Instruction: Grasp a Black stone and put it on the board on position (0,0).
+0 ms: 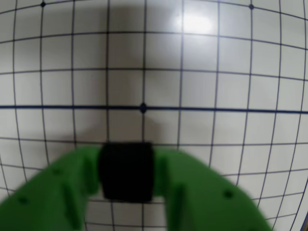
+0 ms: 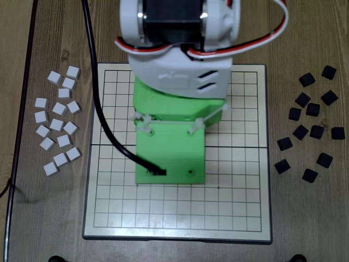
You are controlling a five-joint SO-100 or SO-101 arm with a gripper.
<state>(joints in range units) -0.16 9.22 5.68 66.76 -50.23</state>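
Note:
In the wrist view my green gripper (image 1: 127, 171) is shut on a black stone (image 1: 127, 168), a square black block held between the two fingers above the white gridded board (image 1: 216, 86). A bold line and a dot mark (image 1: 143, 108) lie just beyond the stone. In the overhead view the green gripper body (image 2: 170, 153) hangs over the board's middle (image 2: 240, 191) and hides the held stone. Several loose black stones (image 2: 313, 131) lie on the wood to the right of the board.
Several white stones (image 2: 57, 120) lie on the wooden table left of the board. A black cable (image 2: 101, 103) crosses the board's left part to the gripper. The arm's white body (image 2: 174, 43) covers the board's upper middle.

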